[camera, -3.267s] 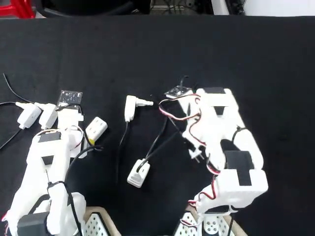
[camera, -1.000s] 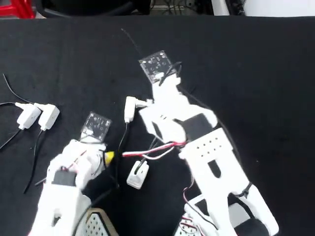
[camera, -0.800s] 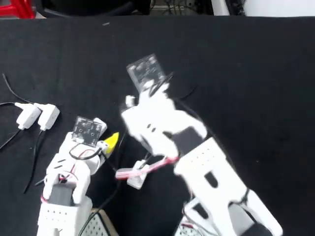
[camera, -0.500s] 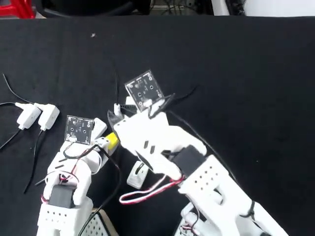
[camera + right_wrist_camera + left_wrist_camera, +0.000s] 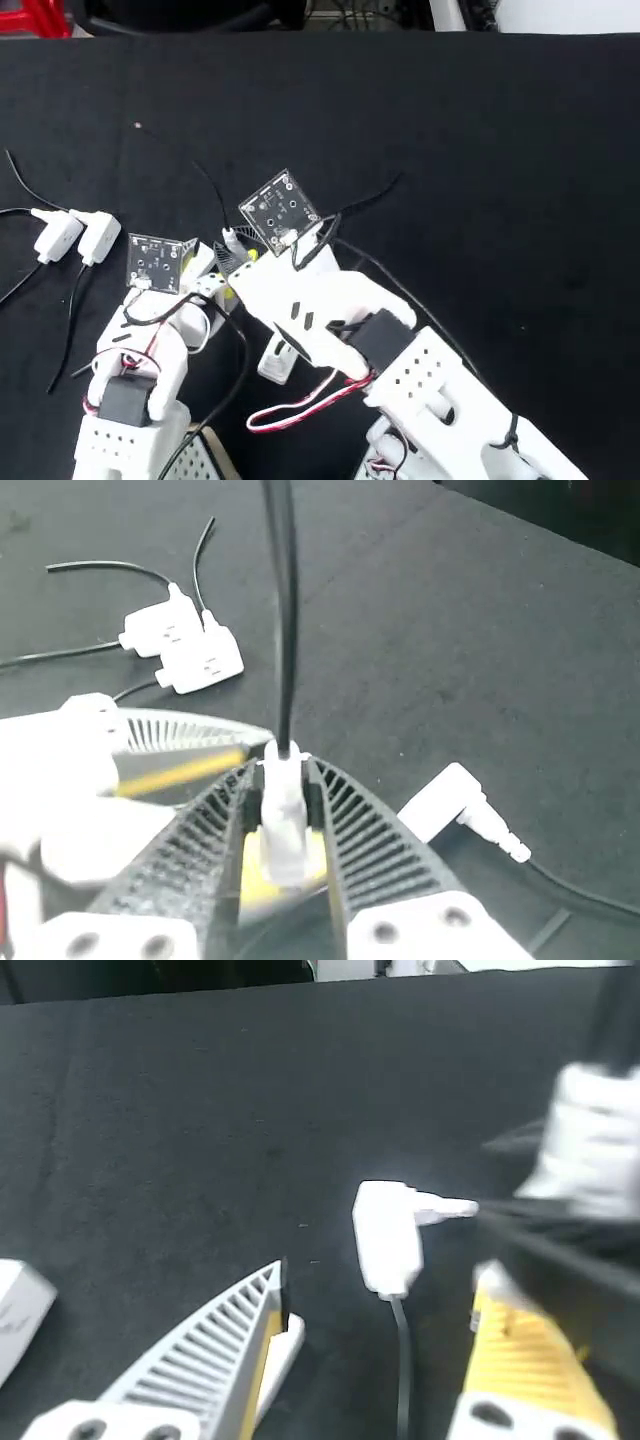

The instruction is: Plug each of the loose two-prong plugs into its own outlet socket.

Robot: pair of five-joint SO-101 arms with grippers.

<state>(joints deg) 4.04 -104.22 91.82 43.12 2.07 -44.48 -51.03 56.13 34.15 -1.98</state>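
Observation:
My right gripper [image 5: 282,832] is shut on a small white plug [image 5: 281,815] whose black cord [image 5: 283,610] runs up and away. In the high view that gripper [image 5: 233,258] sits left of the table's middle, close against my left gripper [image 5: 214,287]. My left gripper [image 5: 385,1360] stands open, its fingers either side of the cord of a white outlet socket [image 5: 388,1234] lying on the cloth, a plug in it sideways. The same socket lies just beyond the right gripper. Two white outlet sockets [image 5: 78,236] lie side by side at the far left, also as sockets [image 5: 185,648].
The table is covered with black cloth [image 5: 480,150], bare over its far and right parts. Another white socket [image 5: 274,362] lies half hidden under the right arm. A white block [image 5: 18,1306] lies near the left gripper. Thin black cords [image 5: 30,190] trail at the left.
The right arm has swung left and away from the near edge with the plug, ending against the left gripper. The left arm has risen and shifted toward the table's middle.

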